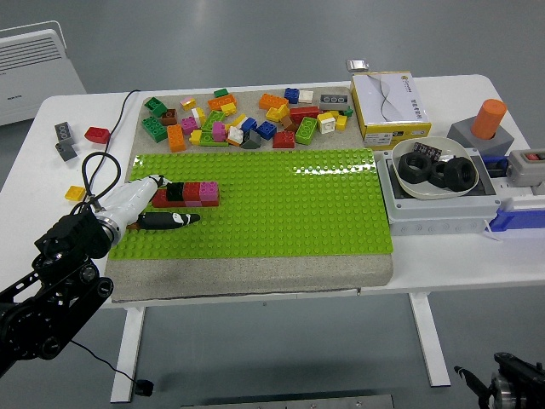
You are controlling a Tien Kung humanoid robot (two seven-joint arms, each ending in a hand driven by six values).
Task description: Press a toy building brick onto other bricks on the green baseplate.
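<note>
My left hand [157, 198] on small dark plastic brick [174, 192] atop red-and-pink brick row [194, 193], left end of green studded baseplate [281, 204] | finger state: cannot tell | brick probably light, rigid, slick; press squarely from the top.

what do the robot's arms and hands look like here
The left arm is black, with bulky rounded joint housings and a black cable looping off it. Its left hand has a white shell and black fingers. Only a dark scrap of the right arm shows at the bottom edge.
</note>
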